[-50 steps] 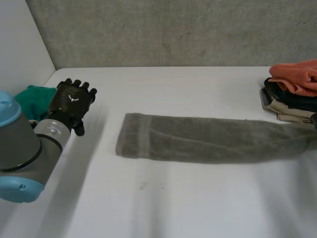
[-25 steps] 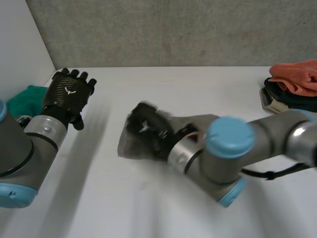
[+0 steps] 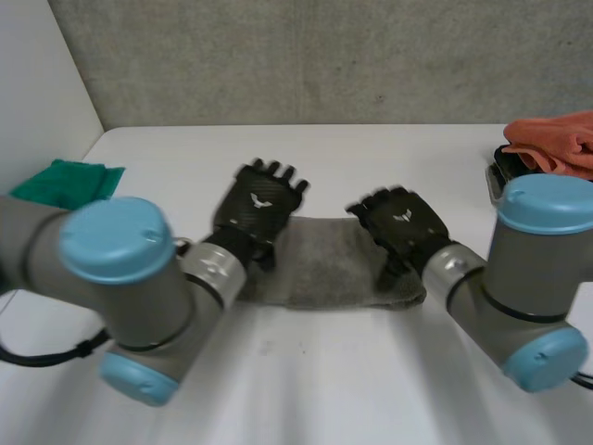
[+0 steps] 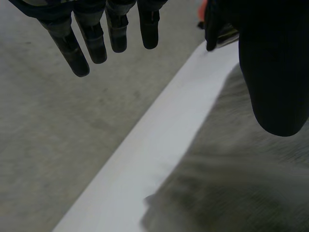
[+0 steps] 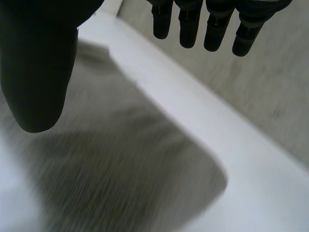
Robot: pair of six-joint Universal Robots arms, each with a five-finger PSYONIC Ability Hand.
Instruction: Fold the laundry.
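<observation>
A grey towel [image 3: 324, 269] lies on the desk [image 3: 324, 389]. The left robot hand [image 3: 255, 209] is above one end and the right robot hand [image 3: 398, 227] above the other, both with fingers spread wide.

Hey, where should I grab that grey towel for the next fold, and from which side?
Probably its short right end, coming from the right. The grey towel lies flat as a wide band on the table, and the open right hand is over that end, so pinch the edge there. The open left hand is over the other end and could steady it.
</observation>
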